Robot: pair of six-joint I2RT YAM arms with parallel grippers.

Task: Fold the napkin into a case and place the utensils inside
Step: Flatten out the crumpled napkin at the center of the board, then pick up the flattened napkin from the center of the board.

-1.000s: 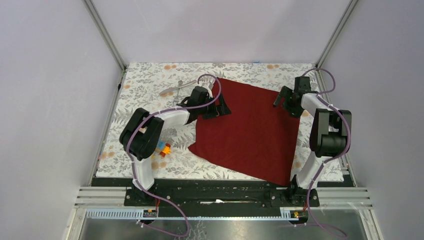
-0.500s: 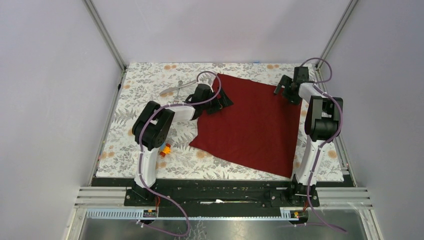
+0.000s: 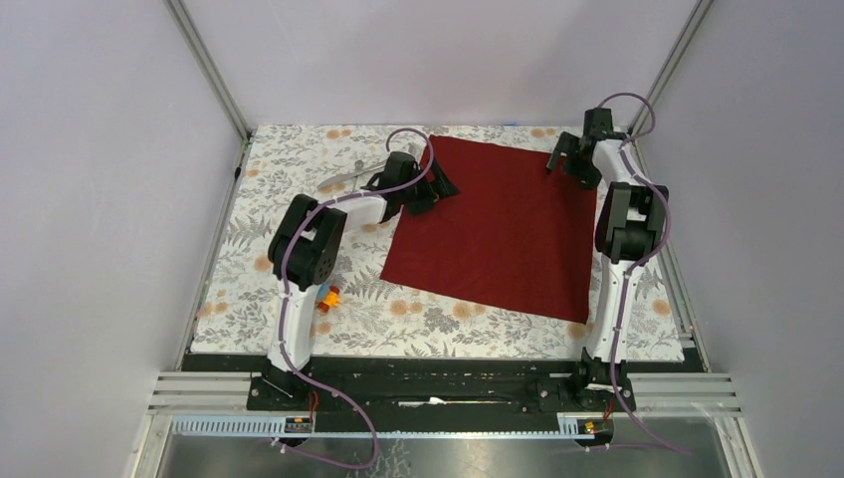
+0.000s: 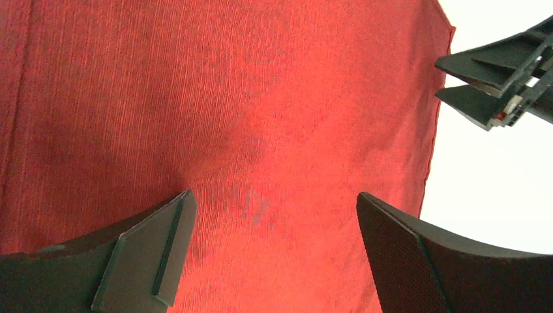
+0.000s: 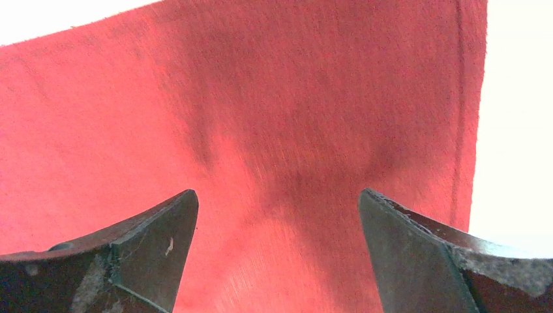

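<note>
The dark red napkin lies spread flat and unfolded on the floral table; no case is in view. My left gripper hangs open over the napkin's far-left corner, and the left wrist view shows cloth between its spread fingers. At the far-right corner my right gripper is open too, with only napkin under its fingers. It also shows as the right gripper in the left wrist view. The silver utensils lie on the table left of the left gripper.
Small colourful toy blocks sit by the left arm's elbow, near the table's left side. Grey walls and metal frame posts close in the table at the back and both sides.
Both arms have stretched toward the far side. The napkin has slid away from the bases and turned squarer and flatter. Both grippers stay open.
</note>
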